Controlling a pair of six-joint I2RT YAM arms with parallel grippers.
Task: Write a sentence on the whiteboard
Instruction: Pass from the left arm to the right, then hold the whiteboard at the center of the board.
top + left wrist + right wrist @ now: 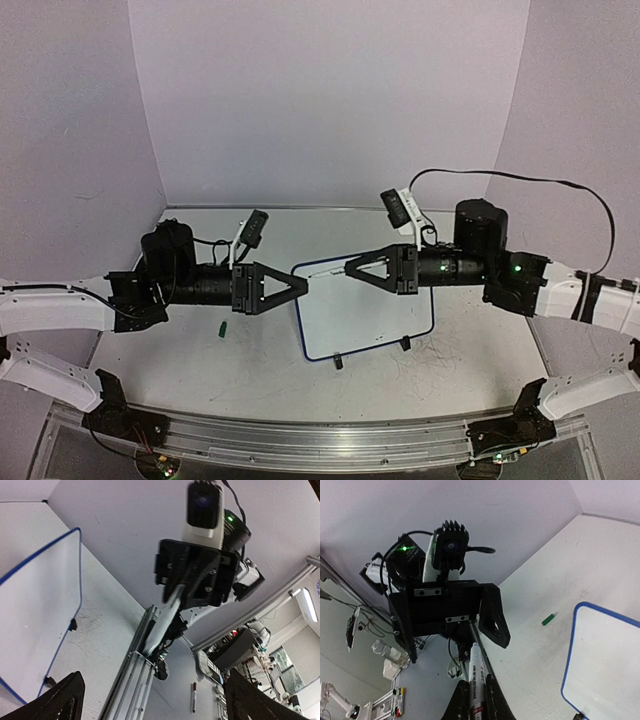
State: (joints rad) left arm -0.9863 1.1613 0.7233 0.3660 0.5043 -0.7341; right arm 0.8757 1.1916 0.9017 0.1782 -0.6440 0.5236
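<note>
Lying on the table (190, 375) near its middle, the whiteboard (368, 312) sits skewed, its two black feet on the near edge and its face showing plain white. Above its far left corner the right gripper (476, 702) points left, its fingers pressed together on a white marker (476, 677) that sticks out past the fingertips. Facing it from the left, just at the board's left edge, the left gripper (155, 697) hangs with its fingers (62, 700) spread wide and nothing between them. Left of the board, near the left arm, a small green cap (224, 327) lies on the tabletop.
</note>
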